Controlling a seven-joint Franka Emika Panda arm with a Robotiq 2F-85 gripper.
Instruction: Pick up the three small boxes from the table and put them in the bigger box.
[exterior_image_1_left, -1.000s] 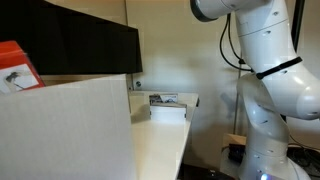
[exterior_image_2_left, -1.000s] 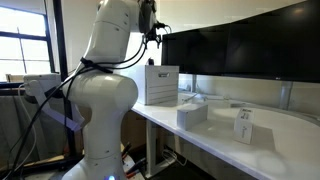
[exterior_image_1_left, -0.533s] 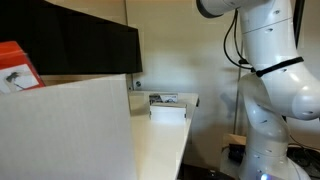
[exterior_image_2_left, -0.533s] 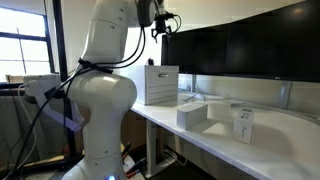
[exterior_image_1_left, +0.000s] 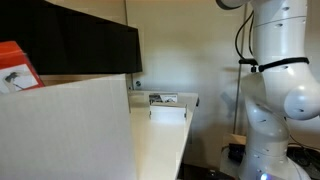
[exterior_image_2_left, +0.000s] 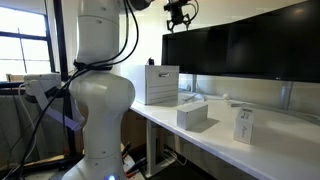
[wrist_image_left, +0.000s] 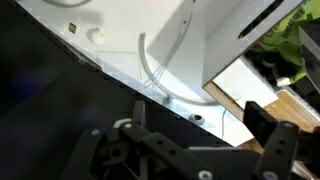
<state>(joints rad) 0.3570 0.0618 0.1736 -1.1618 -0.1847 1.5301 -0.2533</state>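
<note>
My gripper (exterior_image_2_left: 180, 13) hangs high above the table's near end, in front of the black monitors. It is open and empty; its dark fingers fill the bottom of the wrist view (wrist_image_left: 200, 150). Two small white boxes lie on the cream table (exterior_image_2_left: 215, 143): one flat (exterior_image_2_left: 193, 115), one upright (exterior_image_2_left: 243, 126). A taller white carton with dark print (exterior_image_2_left: 160, 84) stands at the table end, and also shows in an exterior view (exterior_image_1_left: 168, 100). An orange-red carton (exterior_image_1_left: 17, 66) shows behind the bigger box's pale wall (exterior_image_1_left: 65, 135). The gripper is out of that view.
Black monitors (exterior_image_2_left: 250, 45) run along the back of the table and also show in an exterior view (exterior_image_1_left: 85, 45). The robot's white base (exterior_image_2_left: 90, 166) stands at the table's end. White cables (wrist_image_left: 160, 65) lie on the table in the wrist view.
The arm has risen and swung toward the monitors; the gripper moved up and over the table end. The boxes have not moved.
</note>
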